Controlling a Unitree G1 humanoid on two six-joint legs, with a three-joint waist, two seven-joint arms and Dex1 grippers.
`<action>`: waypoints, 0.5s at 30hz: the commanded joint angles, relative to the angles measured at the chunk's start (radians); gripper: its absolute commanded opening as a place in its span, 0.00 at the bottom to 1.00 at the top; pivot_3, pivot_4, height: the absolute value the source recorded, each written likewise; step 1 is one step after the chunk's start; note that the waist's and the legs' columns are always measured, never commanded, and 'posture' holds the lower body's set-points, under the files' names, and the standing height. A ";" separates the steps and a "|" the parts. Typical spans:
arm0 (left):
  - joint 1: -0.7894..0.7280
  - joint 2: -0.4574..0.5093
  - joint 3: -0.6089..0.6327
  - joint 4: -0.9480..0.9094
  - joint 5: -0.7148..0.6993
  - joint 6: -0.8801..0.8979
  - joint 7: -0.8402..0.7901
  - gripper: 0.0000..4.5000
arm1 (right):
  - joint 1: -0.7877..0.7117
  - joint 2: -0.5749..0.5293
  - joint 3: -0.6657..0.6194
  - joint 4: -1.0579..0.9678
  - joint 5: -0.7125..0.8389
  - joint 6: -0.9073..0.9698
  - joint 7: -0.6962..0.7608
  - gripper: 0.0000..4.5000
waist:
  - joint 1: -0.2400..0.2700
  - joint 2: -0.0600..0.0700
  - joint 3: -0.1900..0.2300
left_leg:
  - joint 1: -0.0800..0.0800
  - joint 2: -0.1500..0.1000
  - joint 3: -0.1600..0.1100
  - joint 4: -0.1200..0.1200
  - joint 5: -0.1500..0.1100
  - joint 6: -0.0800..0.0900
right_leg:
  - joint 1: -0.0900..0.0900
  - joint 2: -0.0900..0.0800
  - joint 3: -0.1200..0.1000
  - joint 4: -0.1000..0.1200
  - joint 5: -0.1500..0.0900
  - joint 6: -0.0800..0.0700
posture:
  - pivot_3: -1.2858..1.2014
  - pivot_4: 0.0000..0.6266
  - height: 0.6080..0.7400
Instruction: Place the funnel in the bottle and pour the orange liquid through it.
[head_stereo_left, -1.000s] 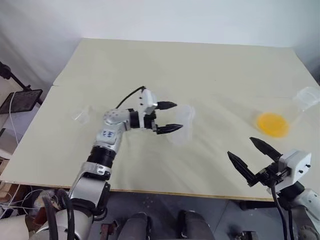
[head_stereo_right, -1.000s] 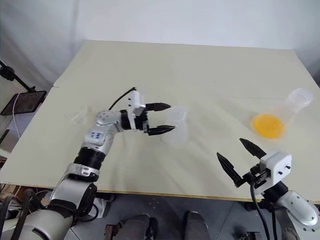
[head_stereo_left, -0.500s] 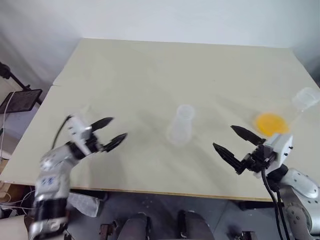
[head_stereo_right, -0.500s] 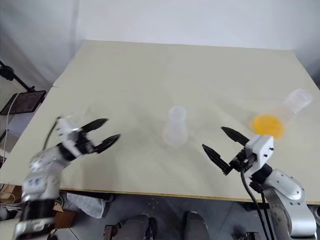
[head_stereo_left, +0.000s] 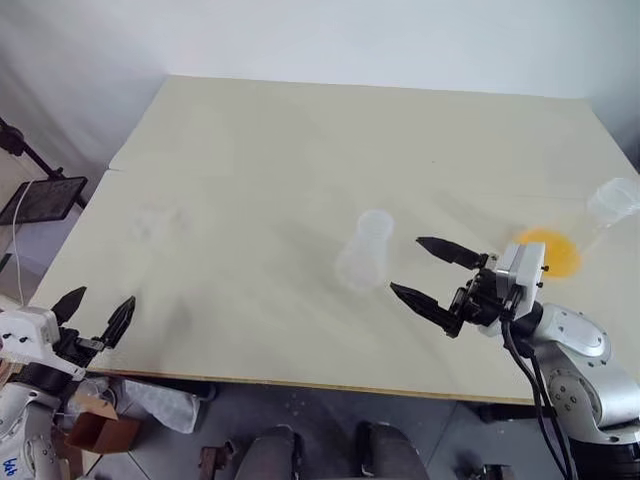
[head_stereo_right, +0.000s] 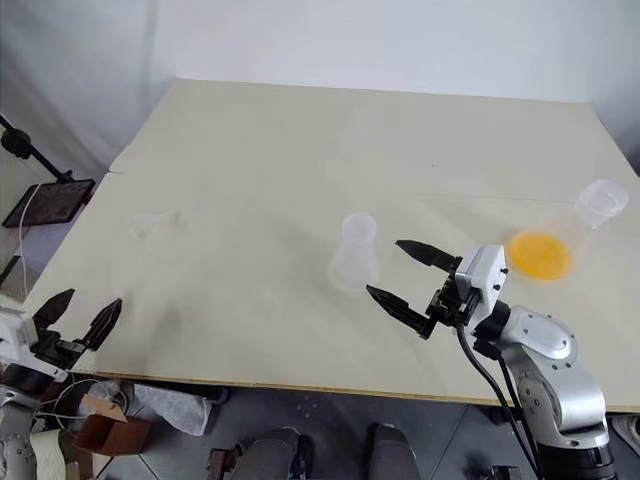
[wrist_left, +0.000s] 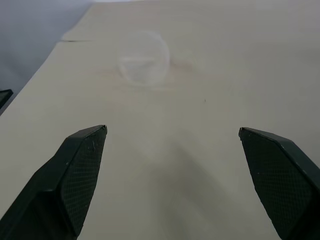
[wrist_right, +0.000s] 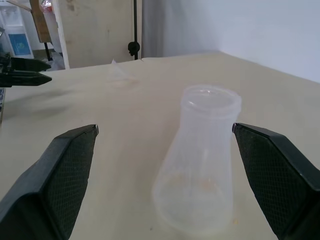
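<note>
The right gripper (head_stereo_left: 428, 270) is hanging with fingers spread and empty just beside the bottle (head_stereo_left: 364, 250) standing upright mid-table, while the left gripper (head_stereo_left: 96, 310), also spread and empty, is hovering at the table's near left edge, the funnel (head_stereo_left: 158, 220) lying beyond it and the orange liquid (head_stereo_left: 548, 252) sitting in the upright flask (head_stereo_left: 590, 222) far right.

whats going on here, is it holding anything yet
Nothing is held yet. The right gripper is open and lined up just beside the bottle, which stands upright mid-table. The left gripper, also open, is at the table's near left edge. The funnel lies off to the left; the orange liquid sits far right.
</note>
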 joint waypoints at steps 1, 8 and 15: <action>-0.048 0.019 -0.030 -0.035 -0.018 0.019 0.027 1.00 | 0.000 -0.010 -0.005 -0.018 0.005 -0.005 0.009 1.00 | 0.000 0.000 0.000 | 0.000 0.000 0.000 0.000 0.000 0.000 | 0.000 0.000 0.000 0.000 0.000 0.000 | 0.52 0.24 1.00; -0.316 0.065 -0.198 0.115 0.100 0.114 0.128 1.00 | 0.022 -0.003 -0.003 -0.024 -0.004 0.001 0.000 1.00 | 0.000 0.000 0.000 | 0.000 0.000 0.001 0.000 0.000 0.000 | 0.000 0.002 -0.001 0.002 0.000 0.000 | 0.52 0.24 1.00; -0.563 0.044 -0.323 0.330 0.176 0.140 0.190 1.00 | 0.054 -0.001 -0.012 -0.056 -0.005 0.003 -0.023 1.00 | -0.007 -0.001 -0.001 | 0.000 -0.001 0.003 0.000 0.000 0.000 | -0.002 0.006 -0.009 0.004 0.000 0.001 | 0.52 0.24 1.00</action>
